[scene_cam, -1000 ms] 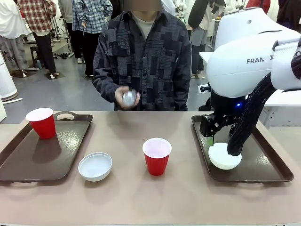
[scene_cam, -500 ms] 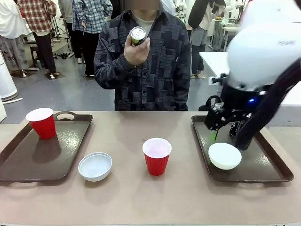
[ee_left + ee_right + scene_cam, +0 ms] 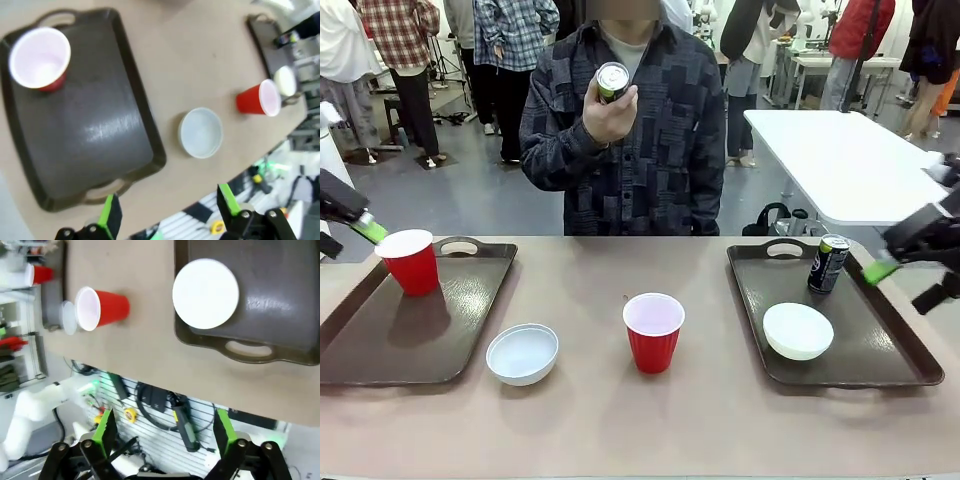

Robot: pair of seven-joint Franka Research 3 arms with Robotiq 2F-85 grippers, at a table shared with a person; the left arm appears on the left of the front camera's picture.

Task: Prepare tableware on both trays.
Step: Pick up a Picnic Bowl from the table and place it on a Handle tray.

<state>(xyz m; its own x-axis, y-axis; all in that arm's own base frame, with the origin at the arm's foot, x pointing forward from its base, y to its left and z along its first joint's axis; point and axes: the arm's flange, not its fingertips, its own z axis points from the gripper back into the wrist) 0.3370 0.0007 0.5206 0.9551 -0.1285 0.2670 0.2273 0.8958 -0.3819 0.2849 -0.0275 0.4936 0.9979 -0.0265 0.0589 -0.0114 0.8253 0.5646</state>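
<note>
1. While the arms sit at the table's [image 3: 720, 420] edges, the left gripper [image 3: 167, 212] and right gripper [image 3: 165, 430] are spread wide and empty.
2. Left tray [image 3: 470, 300]: red cup [image 3: 410, 260] in its far-left corner.
3. Right tray [image 3: 890, 350]: white bowl [image 3: 797, 330], with a dark can [image 3: 828, 263] upright behind it.
4. Between the trays: second bowl [image 3: 522, 353], second cup [image 3: 653, 330].
5. Person's hand [image 3: 605, 112]: raised can [image 3: 612, 80].

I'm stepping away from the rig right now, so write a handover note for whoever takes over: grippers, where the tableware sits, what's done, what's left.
Left gripper, right gripper: open, empty.
Done: left tray holds a red cup; right tray holds a white bowl and a can.
On the table: second bowl, second cup. Person's hand holds the other can.
Left, likely: bowl and can onto left tray, cup onto right tray.
</note>
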